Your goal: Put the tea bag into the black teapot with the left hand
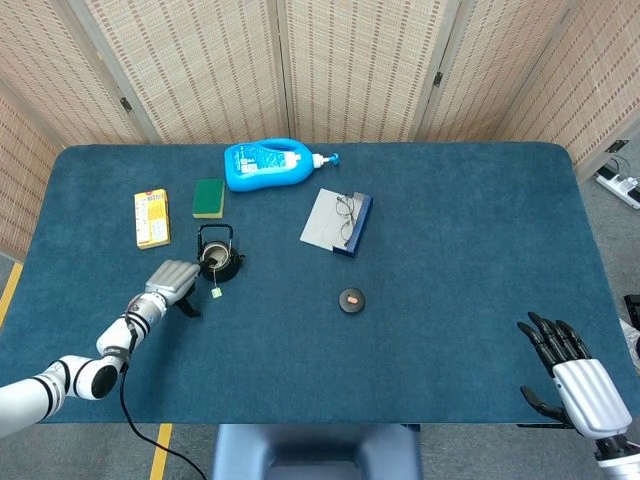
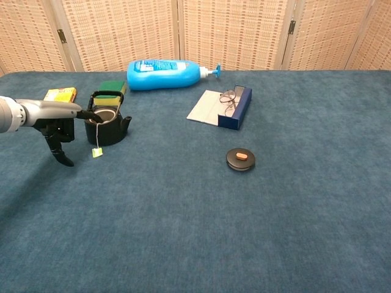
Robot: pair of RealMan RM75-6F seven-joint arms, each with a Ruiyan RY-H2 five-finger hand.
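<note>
The black teapot [image 1: 218, 258] [image 2: 109, 128] stands lidless on the blue table's left side. A thin string runs from its rim down to a small yellow-green tea bag tag [image 1: 215, 292] [image 2: 97, 152] lying just in front of it. The bag itself is hidden. My left hand [image 1: 172, 280] [image 2: 60, 122] is right beside the pot on its left. Its fingers [image 2: 90, 114] stretch to the rim and the thumb points down, apart from them. My right hand [image 1: 578, 378] hovers above the near right edge with spread fingers, holding nothing.
Behind the teapot are a green sponge [image 1: 208, 198], a yellow box [image 1: 151, 218] and a blue detergent bottle [image 1: 268, 164] lying on its side. Glasses on a grey case [image 1: 338, 221] lie mid-table, with the black round lid [image 1: 351, 300] [image 2: 241, 159] nearer me.
</note>
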